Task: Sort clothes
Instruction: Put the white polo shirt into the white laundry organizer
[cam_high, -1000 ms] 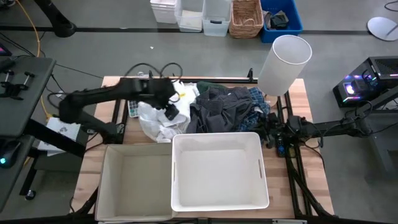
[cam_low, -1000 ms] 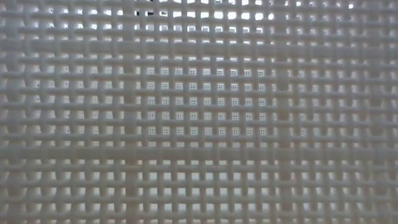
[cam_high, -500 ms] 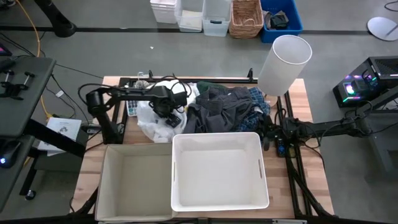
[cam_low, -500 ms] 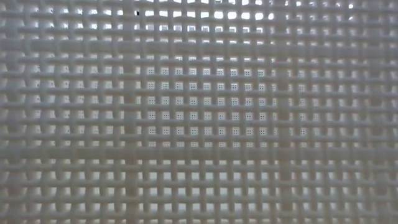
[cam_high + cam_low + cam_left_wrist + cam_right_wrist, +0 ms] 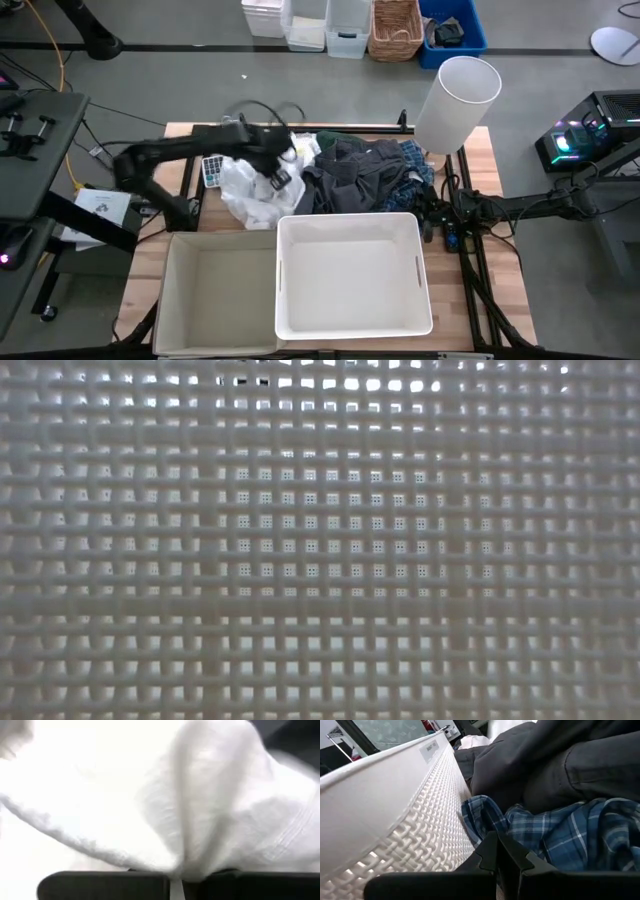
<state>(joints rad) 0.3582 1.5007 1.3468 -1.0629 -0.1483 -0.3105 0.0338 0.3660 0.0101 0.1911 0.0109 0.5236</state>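
A heap of clothes lies along the table's far half: white garments (image 5: 250, 195) at the left, a dark grey one (image 5: 360, 172) in the middle, a blue-white plaid shirt (image 5: 415, 165) at the right. My left gripper (image 5: 277, 175) sits over the right part of the white garments, shut on white cloth (image 5: 200, 795). My right gripper (image 5: 496, 851) is shut and lies low at the table's right, between the white bin's wall (image 5: 420, 820) and the plaid shirt (image 5: 560, 835). The low view is filled by the bin's lattice wall (image 5: 320, 540). My left gripper pinches a bunched fold of a white garment (image 5: 182, 862) between its two fingers; the cloth fans out beyond the fingertips. How many layers it has, I cannot tell. My right gripper's fingertips lie right by the plaid shirt's edge (image 5: 485, 827); whether they touch it I cannot tell.
A rigid white bin (image 5: 350, 300) stands at the near middle, with a beige bin (image 5: 215, 300) at its left. A tall white cylinder (image 5: 455, 100) stands at the far right corner. A remote control (image 5: 213, 170) lies left of the clothes.
My left arm has dipped down onto the white garments and come up again, its gripper ending slightly farther toward the table's far edge. The white cloth under it has shifted a little.
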